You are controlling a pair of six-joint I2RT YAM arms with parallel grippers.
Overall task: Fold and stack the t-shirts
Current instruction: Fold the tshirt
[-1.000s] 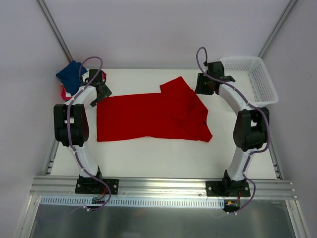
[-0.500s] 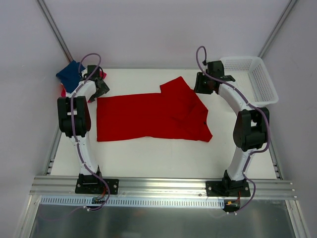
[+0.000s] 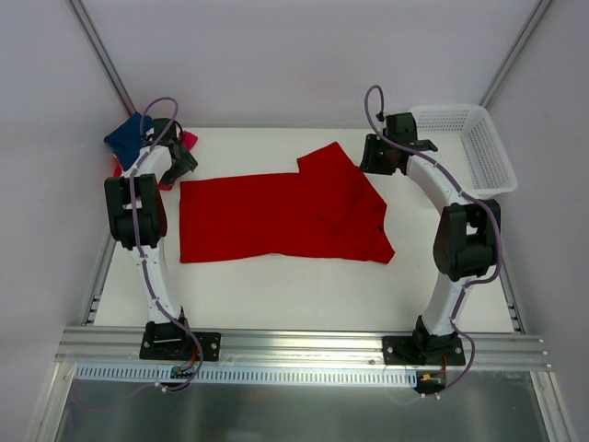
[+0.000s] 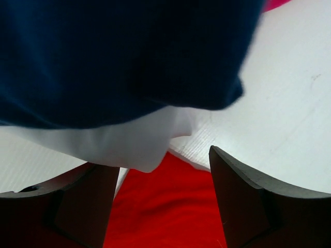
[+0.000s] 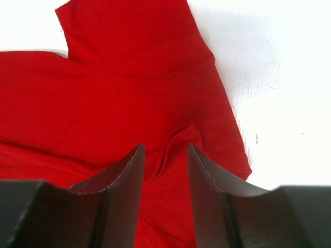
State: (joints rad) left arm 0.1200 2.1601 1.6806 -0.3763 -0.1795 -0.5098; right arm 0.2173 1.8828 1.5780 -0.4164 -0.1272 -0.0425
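White bench (image 3: 276,295): red shirt (image 3: 276,216) flat, long axis left-right. L jaws parted, empty, off its left end by navy shirt (image 3: 129,138); R jaws parted, empty, beyond its right sleeve.

Left claw (image 3: 177,158) swung back-left off the red shirt (image 3: 276,216) toward the navy tee (image 3: 129,138), narrowing slightly.

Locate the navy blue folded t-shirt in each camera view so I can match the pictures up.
Top external: the navy t-shirt sits at the far left corner of the white table.
Left wrist: it fills the upper part of the picture, above white cloth.
Right wrist: not in it; the red t-shirt lies there instead.
Shared landmark: that white table, visible in all three views.
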